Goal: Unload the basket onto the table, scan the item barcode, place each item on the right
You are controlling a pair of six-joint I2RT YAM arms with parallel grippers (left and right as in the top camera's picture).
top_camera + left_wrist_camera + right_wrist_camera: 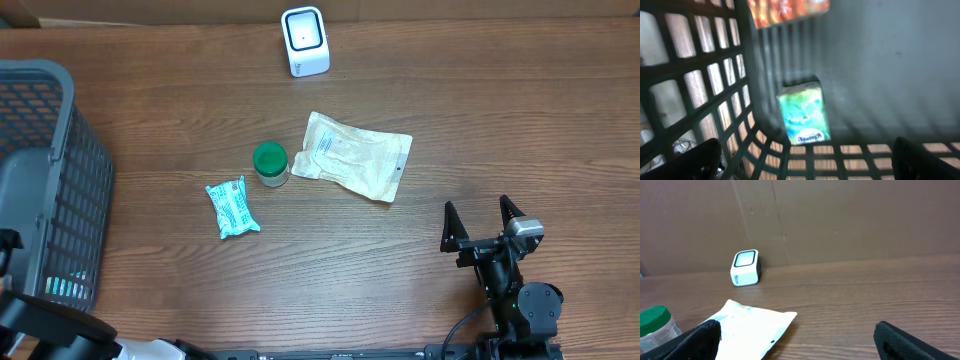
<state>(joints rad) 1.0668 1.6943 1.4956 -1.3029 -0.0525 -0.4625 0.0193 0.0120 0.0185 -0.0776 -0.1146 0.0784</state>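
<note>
The barcode scanner point(305, 41), a small white box with a dark-framed window on its face, stood upright at the far edge of the worktop point(480, 110), well apart from the items.

Three items lay near the middle of the worktop:
- A flat white pouch point(357, 155), wrinkled and printed, lay flat and skewed.
- A small jar point(270, 164) with a green lid stood upright just beside the pouch's left corner; contact could not be confirmed.
- A teal wrapped packet point(232, 207) lay flat nearer the front, slightly apart from the jar.

A fourth item, a teal-and-green carton point(803, 113), sat inside the grey basket point(60, 130) near its slatted wall, its lettering blurred.
</note>
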